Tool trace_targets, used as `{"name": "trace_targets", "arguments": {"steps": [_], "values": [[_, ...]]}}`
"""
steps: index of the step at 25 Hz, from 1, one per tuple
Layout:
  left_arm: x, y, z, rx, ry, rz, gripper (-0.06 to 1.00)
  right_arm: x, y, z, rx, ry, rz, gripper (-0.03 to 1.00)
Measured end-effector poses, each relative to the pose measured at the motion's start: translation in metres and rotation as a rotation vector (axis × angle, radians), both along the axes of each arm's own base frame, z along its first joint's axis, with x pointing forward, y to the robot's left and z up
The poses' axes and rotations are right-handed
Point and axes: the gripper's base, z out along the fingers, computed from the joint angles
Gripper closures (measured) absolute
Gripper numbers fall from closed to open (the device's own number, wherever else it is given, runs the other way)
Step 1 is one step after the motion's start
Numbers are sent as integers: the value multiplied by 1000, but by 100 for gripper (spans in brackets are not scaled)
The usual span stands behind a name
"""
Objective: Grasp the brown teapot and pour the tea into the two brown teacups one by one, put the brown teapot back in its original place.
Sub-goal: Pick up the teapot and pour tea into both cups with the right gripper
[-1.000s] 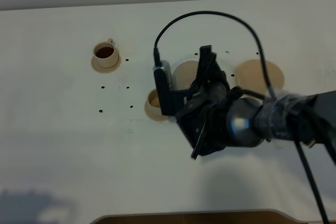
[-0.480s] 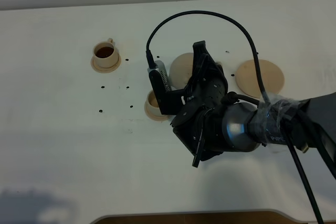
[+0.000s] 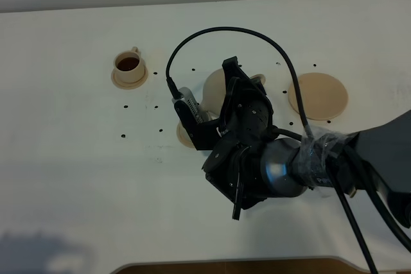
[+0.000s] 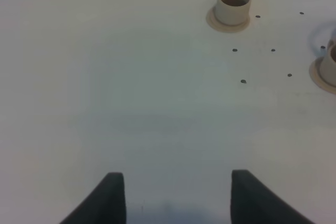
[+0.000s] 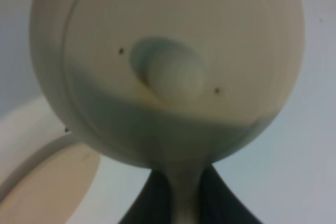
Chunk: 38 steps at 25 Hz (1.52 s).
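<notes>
The brown teapot [image 3: 214, 85] is held above the table by my right gripper [image 3: 236, 86], which is shut on its handle. In the right wrist view the teapot [image 5: 168, 61] fills the frame with its knobbed lid facing the camera, and my right gripper [image 5: 181, 198] clamps the handle. One teacup [image 3: 129, 65] with dark tea stands on its saucer at the far left. The other teacup [image 3: 185, 133] is mostly hidden under my right arm. The wide round saucer [image 3: 318, 96] lies bare at the right. My left gripper [image 4: 178, 199] is open and empty above bare table.
The left wrist view shows the far teacup [image 4: 233, 5] and the edge of the other teacup [image 4: 329, 66]. Small dark dots mark the white table [image 3: 77, 158]. A tan round shape [image 5: 47, 177] shows beside the teapot; I cannot tell which piece it is.
My right arm has moved left with the teapot and turned, so the teapot now hangs closer to the near teacup and the arm hides more of that cup.
</notes>
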Motion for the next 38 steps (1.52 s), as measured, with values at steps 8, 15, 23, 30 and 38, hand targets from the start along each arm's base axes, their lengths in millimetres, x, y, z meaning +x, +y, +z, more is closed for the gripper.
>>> {"name": "trace_targets", "arguments": {"steps": [8, 15, 23, 30, 38], "values": [[0, 0, 0, 0, 0, 0, 46, 0, 2, 2, -29, -29, 28, 85], [0, 0, 0, 0, 0, 0, 46, 3, 5, 3, -77, -51, 88, 85], [0, 0, 0, -1, 0, 1, 46, 3, 6, 4, -170, -34, 140, 85], [0, 0, 0, -1, 0, 1, 46, 3, 7, 4, -249, -22, 184, 85], [0, 0, 0, -1, 0, 1, 46, 4, 7, 6, -303, -32, 210, 85]]}}
